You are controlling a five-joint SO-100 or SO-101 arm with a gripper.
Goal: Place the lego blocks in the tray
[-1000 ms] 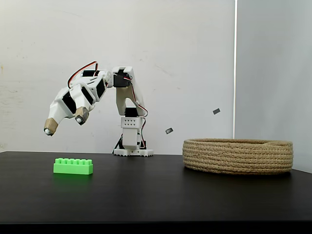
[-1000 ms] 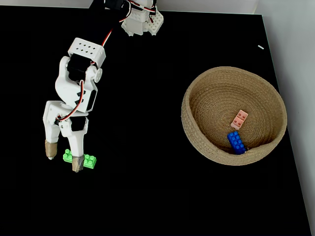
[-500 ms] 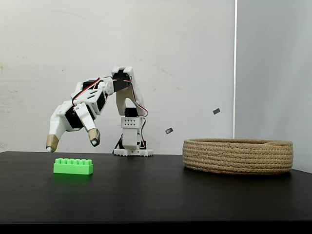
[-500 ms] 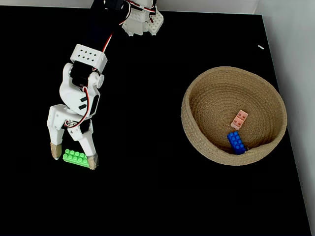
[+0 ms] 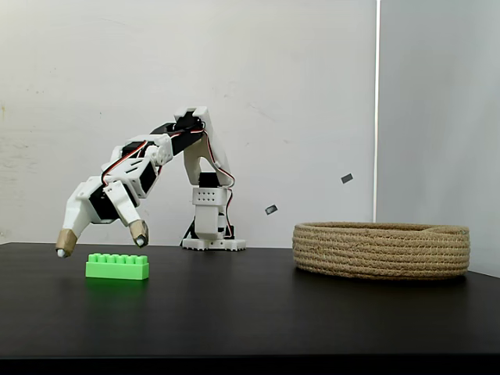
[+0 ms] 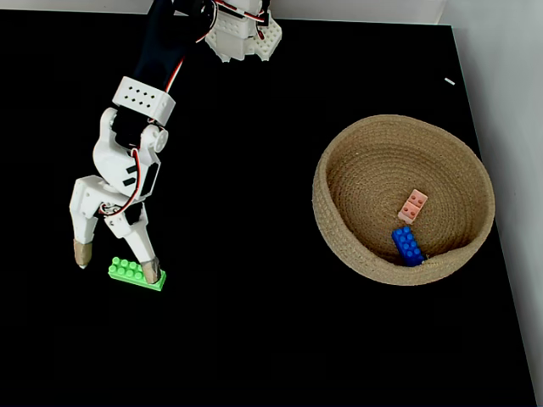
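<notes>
The green brick (image 6: 137, 274) is seen lying flat on the black table (image 6: 254, 322), studs up; in the top-down fixed view its long axis runs nearly left to right, with the right end tipped slightly toward the bottom edge; in the side-on fixed view the brick (image 5: 117, 266) is shown broadside, a glossy plastic bar with a row of round studs along its top. The gripper (image 6: 117, 263) is held wide open and nothing is grasped; one tan-tipped finger is seen left of the brick and clear of it, while the other overlaps the brick's right part from above; whether that tip touches the brick cannot be told; from the side the gripper (image 5: 100, 242) is seen just above the brick, tips pointed down.

The tray (image 6: 356, 161), a shallow round basket of coiled tan rope with a ribbed wall (image 5: 381, 251), is set well apart to the right; inside it the blue brick (image 6: 407, 246) is lodged near the lower wall, its long axis roughly up-and-down in that view; the small pink brick (image 6: 413, 206) is laid just above it, nearer the centre.
</notes>
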